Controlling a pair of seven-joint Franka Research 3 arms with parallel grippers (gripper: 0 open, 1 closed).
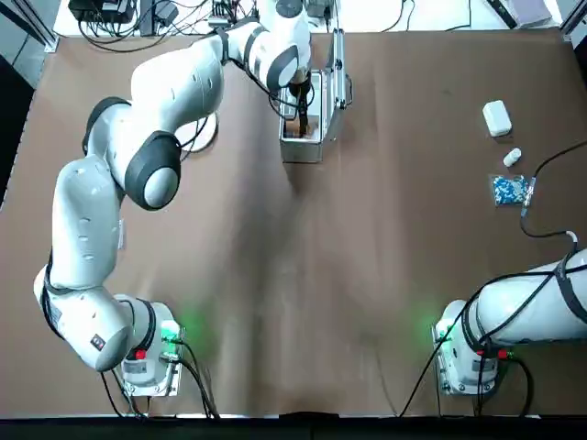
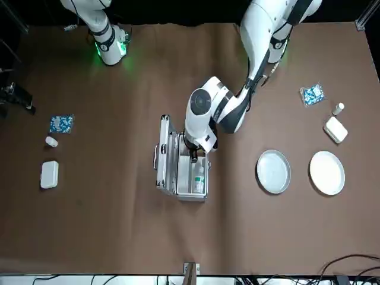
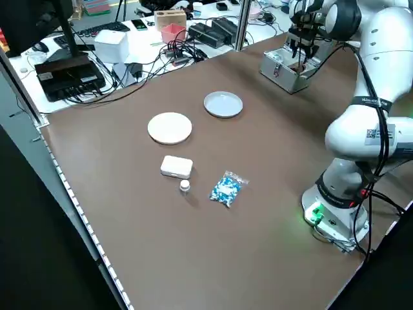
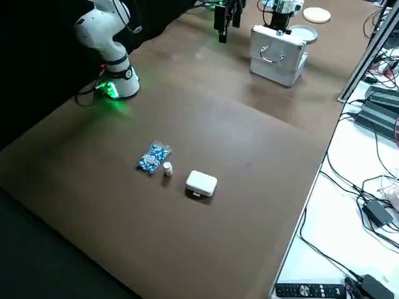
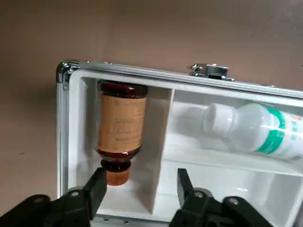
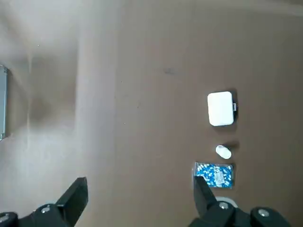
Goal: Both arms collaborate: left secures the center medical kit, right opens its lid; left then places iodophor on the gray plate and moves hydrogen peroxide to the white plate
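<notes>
The medical kit (image 1: 303, 149) stands open at the table's far middle, its lid (image 2: 163, 159) raised upright on edge. My left gripper (image 5: 140, 182) hangs open just above the kit's tray, holding nothing. One of its fingers (image 5: 97, 187) is close beside the cap of the iodophor (image 5: 121, 124), a brown bottle lying in an end compartment. The hydrogen peroxide (image 5: 258, 131), a pale bottle with a teal label, lies in the neighbouring compartment. The gray plate (image 2: 273, 171) and the white plate (image 2: 326, 173) sit side by side on the robot's left. My right gripper (image 6: 139, 191) is open, held high over bare table.
On the robot's right lie a white box (image 1: 496, 117), a small white bottle (image 1: 512, 157) and a blue packet (image 1: 510, 190). A like set, box (image 2: 336, 129), bottle (image 2: 338, 108) and packet (image 2: 312, 94), lies nearer to the robot than the plates. Cables and equipment line the table's far edge.
</notes>
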